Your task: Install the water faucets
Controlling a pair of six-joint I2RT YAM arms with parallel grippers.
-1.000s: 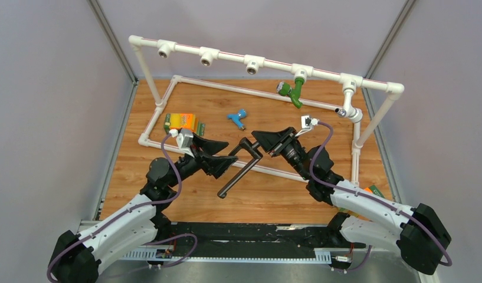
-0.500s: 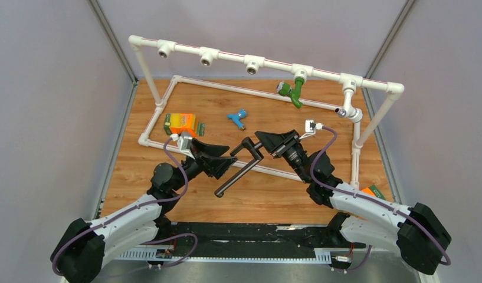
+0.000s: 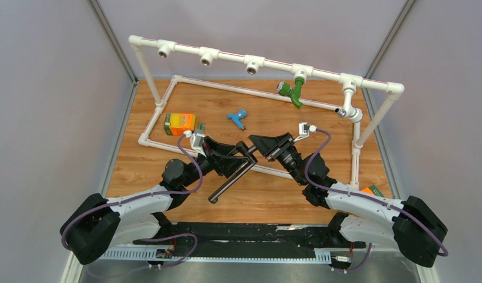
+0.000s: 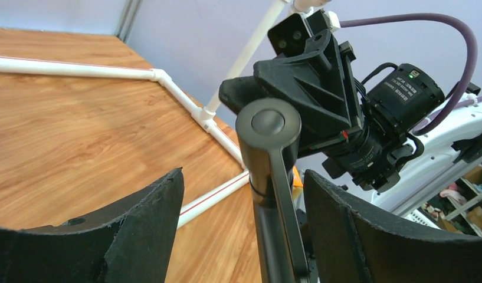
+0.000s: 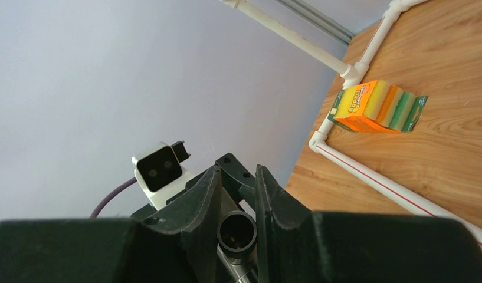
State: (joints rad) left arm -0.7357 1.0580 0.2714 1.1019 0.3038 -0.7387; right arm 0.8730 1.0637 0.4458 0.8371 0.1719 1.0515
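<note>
My right gripper (image 3: 254,145) clenches the faucet (image 3: 229,181) by its short end. My left gripper (image 4: 243,174), at the right's 7 o'clock, stands released around the long tube, which slants toward 7 o'clock.

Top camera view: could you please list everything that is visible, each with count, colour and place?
long tap: one, dark brown, in the air between the two pincers
small tap: one, blue, lying on the table inside the frame
green tap: one, green, hanging from the frame's top bar
chrome tap: one, white and silver, at the right end of the top bar
empty sockets: three, white, left part of the top bar
pipe frame: one, white, standing on the table
box: one, orange, inside the frame's near left corner
packet: one, orange and green, right table edge, mostly hidden
table: one, wood brown
left pincer: black, open around the long tap
right pincer: black, shut on the long tap's end
</note>
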